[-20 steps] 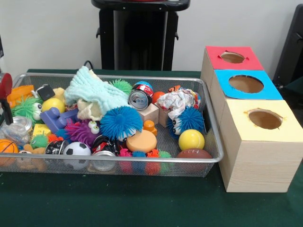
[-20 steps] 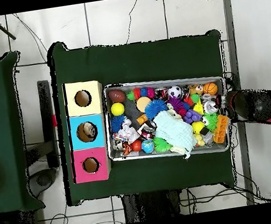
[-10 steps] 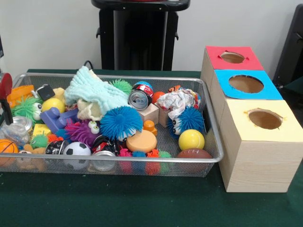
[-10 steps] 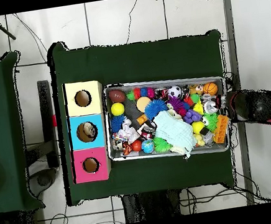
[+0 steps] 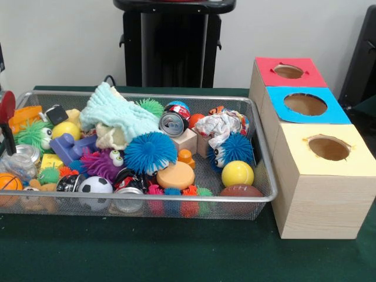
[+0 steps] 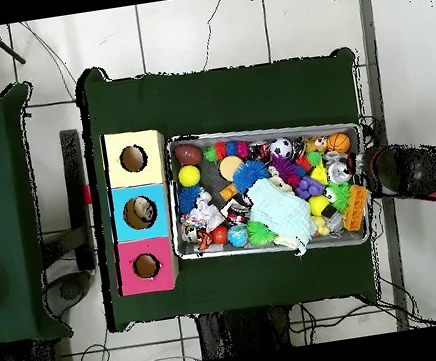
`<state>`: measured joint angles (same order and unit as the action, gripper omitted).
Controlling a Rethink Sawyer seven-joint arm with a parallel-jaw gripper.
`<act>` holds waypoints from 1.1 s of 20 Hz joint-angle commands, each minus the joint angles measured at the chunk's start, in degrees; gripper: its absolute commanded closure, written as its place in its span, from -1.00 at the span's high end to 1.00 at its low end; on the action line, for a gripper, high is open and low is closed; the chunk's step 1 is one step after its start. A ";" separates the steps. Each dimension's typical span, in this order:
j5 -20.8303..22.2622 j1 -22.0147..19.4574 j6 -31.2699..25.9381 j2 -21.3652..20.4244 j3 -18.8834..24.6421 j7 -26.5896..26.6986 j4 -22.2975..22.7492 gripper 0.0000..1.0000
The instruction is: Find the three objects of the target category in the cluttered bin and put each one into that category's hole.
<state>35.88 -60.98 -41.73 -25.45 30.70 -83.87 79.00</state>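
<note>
A wire mesh bin holds a heap of toys: a yellow ball, a brown football, a soccer ball, a blue spiky ball, a crushed can, crumpled paper and a pale green cloth. To the right stand three wooden boxes with holes in their tops: red, blue and yellow. My gripper shows only partly at the bin's left end. From above, the gripper hangs at the rim of the bin.
From above, something pale lies inside the hole of the blue box. Green cloth covers the table. A black pedestal rises behind the bin. A small basketball and a clear jar lie beside the gripper.
</note>
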 commanded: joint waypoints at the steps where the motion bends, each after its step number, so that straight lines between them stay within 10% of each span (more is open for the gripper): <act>1: 5.13 0.77 5.16 6.90 -0.80 6.74 5.47 1.00; 22: 5.25 3.12 8.58 6.56 -1.39 2.91 7.26 1.00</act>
<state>36.10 -60.86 -39.56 -25.88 30.24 -83.87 80.05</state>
